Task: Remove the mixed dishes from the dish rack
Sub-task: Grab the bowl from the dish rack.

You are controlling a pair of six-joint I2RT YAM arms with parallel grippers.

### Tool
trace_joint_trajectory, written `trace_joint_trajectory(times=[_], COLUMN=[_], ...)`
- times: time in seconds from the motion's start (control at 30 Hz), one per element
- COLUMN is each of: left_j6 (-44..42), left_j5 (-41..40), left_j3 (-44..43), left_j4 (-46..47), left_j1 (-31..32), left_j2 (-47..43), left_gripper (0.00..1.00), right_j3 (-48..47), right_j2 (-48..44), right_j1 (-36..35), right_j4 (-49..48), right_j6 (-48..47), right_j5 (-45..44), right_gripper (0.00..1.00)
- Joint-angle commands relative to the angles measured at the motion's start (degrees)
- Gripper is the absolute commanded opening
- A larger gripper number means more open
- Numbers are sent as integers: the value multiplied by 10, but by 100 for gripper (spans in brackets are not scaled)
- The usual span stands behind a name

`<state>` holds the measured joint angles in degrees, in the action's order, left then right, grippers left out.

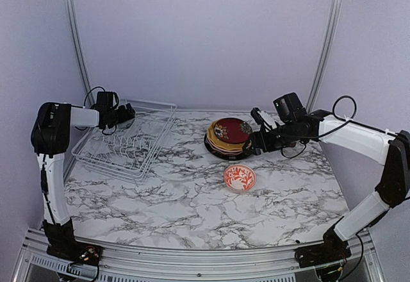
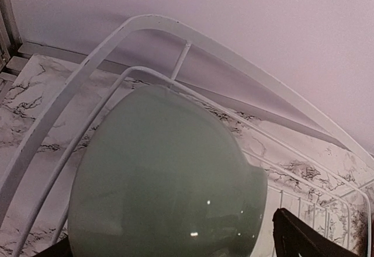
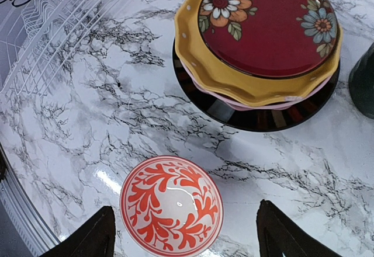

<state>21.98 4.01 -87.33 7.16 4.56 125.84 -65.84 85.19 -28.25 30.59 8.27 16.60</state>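
Left tool (image 1: 128, 112) spread wide about the green bowl (image 2: 163, 181) in the rack (image 2: 143, 21) — seemingly not touching, fingertips cropped; right tool (image 3: 186, 213) gapes, empty.

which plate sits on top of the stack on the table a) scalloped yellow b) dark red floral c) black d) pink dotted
b, the dark red floral plate lies uppermost, with the scalloped yellow plate directly beneath it
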Motion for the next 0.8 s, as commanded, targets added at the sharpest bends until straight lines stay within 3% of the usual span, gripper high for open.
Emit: trace_joint_trajectory(times=[0.0, 0.3, 0.77], left_j6=[-2, 6, 35], left_j5=[-6, 15, 58], left_j3=[-26, -1, 36], left_j4=[-28, 16, 54], left_j1=[1, 1, 4], left_j2=[19, -3, -74], left_gripper=[96, 68, 60], right_j3=[-2, 2, -8], right_j2=[-4, -7, -12], right_j1=[1, 4, 4], right_j4=[2, 3, 3], right_j6=[-7, -8, -11], right_j5=[-1, -1, 8], right_gripper=[80, 80, 80])
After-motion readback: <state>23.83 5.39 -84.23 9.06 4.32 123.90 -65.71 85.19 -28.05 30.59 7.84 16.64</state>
